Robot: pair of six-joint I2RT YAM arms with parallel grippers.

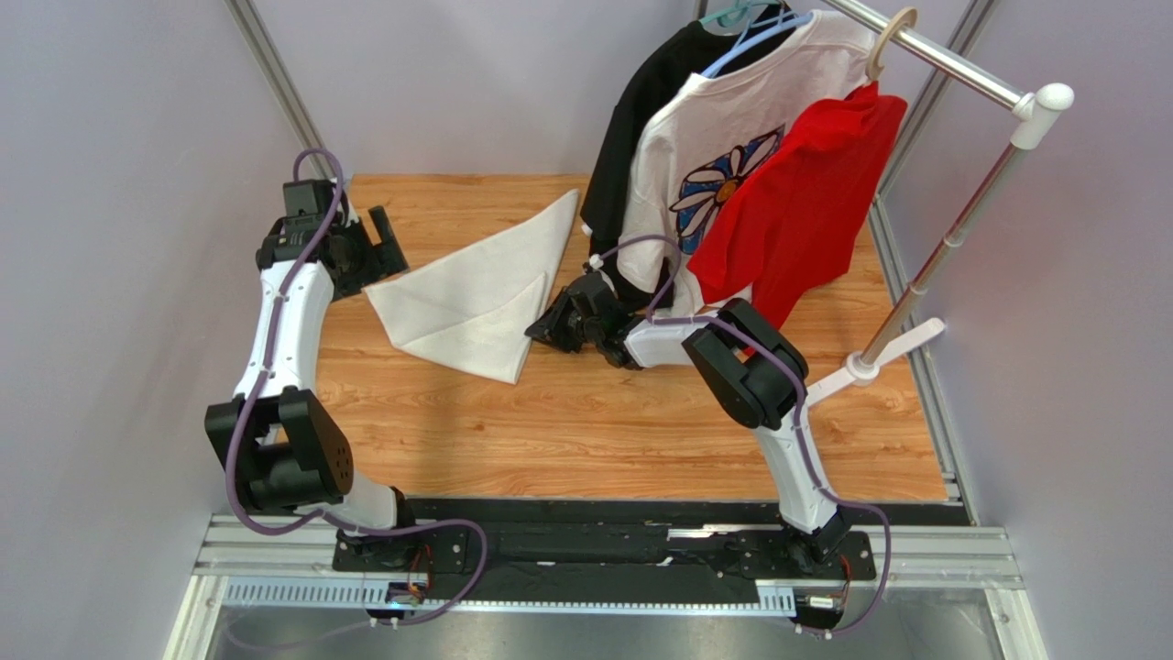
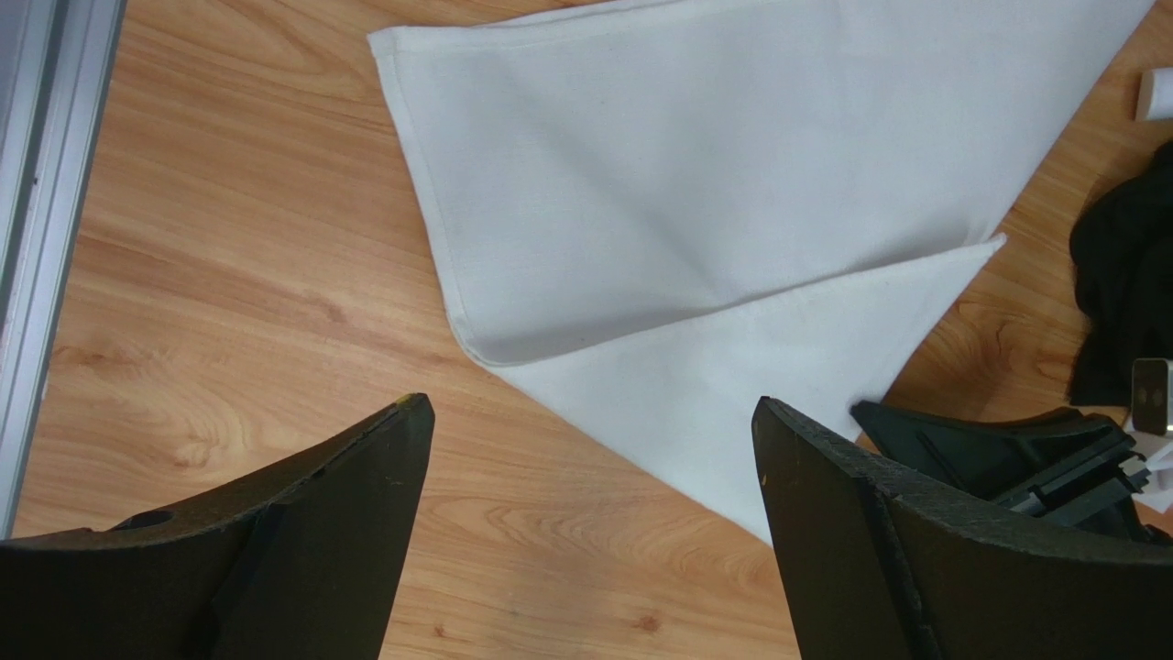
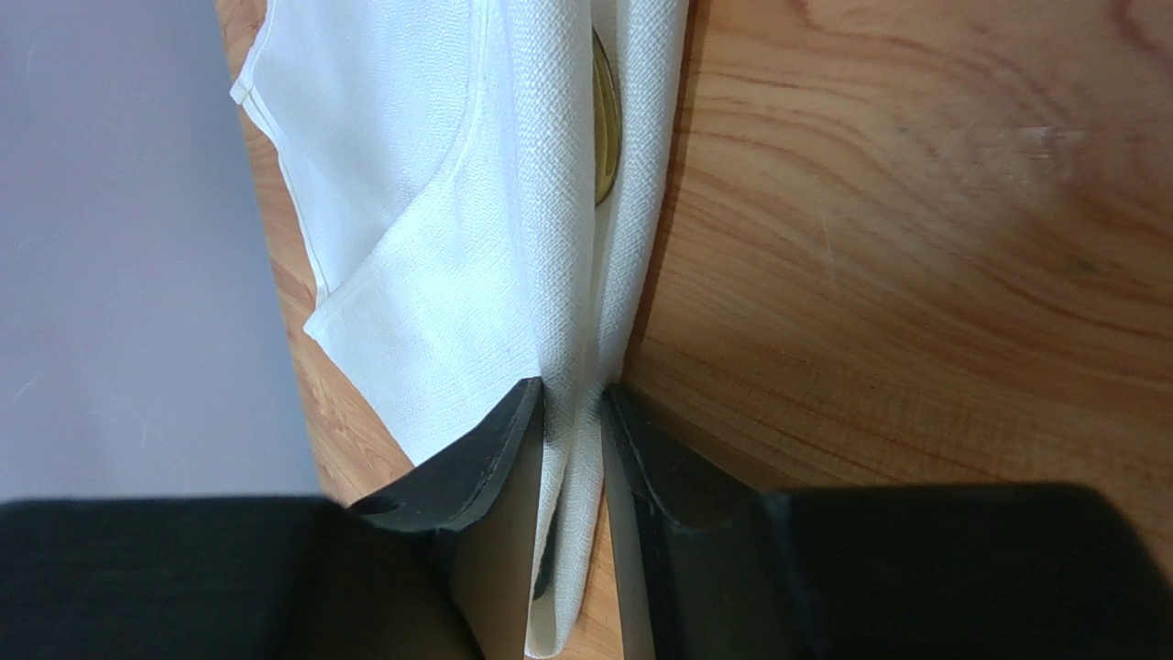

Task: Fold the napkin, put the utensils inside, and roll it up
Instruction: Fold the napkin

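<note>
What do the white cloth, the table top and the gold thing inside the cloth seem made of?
The large white napkin looks like thin woven fabric, matte: fine weave and a stitched hem show. The brown table top looks like wood or wood-look laminate: grain lines, smooth. The small gold sliver between the cloth layers looks like polished metal, probably; little of it shows.

near table [image 1: 592,440] open | napkin [image 1: 482,296] covers left, far to middle | hanging shirts [image 1: 771,193], rack pole [image 1: 964,217] block far right

Robot lab cell: wood-grain tabletop [image 1: 620,426], aluminium frame posts [image 1: 282,83], plain grey walls [image 1: 124,138], garment rack [image 1: 964,220] alongside.
</note>
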